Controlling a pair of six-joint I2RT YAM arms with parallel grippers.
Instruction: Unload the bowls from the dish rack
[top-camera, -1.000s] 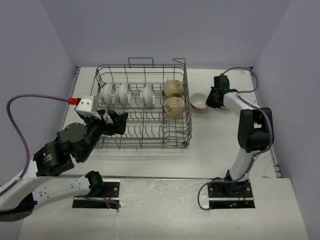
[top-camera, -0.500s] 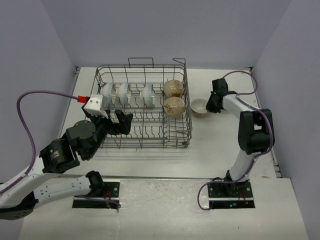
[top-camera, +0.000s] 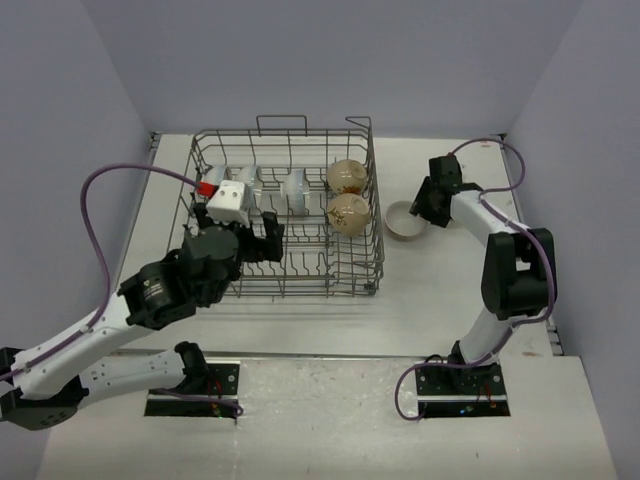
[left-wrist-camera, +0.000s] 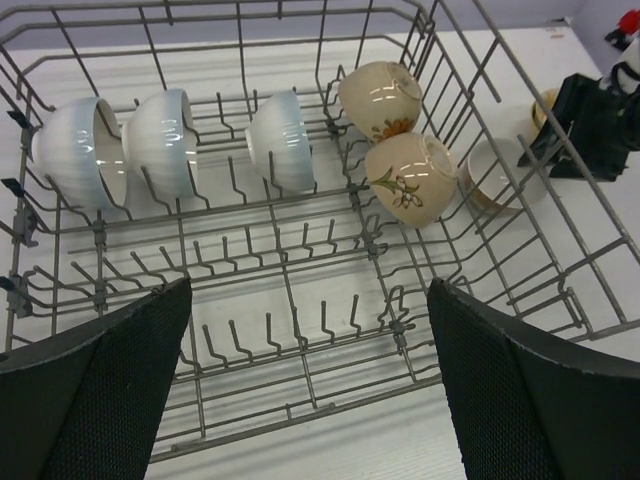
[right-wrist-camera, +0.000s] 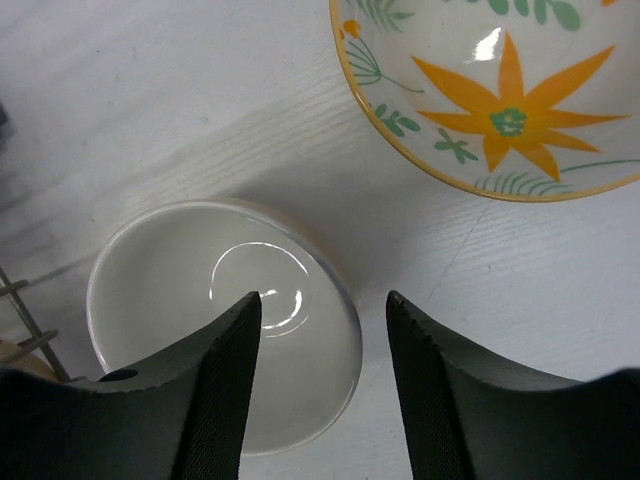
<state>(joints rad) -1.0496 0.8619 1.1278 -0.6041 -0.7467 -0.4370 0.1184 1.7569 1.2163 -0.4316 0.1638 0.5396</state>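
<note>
Just right of the grey wire dish rack (top-camera: 285, 135), the right gripper (right-wrist-camera: 322, 300) stands with jaws apart astride the rim of the small cream round bowl (right-wrist-camera: 220, 320); a crooked lift may tip it; the left gripper (left-wrist-camera: 308, 290), wide open, hovers above the rack.

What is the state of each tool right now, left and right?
Left tool: open, holding nothing, above the dish rack.
Right tool: open, straddling the rim of the cream bowl, not gripping it.

Five bowls (left-wrist-camera: 283, 140) stood in the dish rack (top-camera: 290, 287); at its 3 o'clock another bowl (top-camera: 405, 222) sat on the surface (top-camera: 300, 322).
</note>
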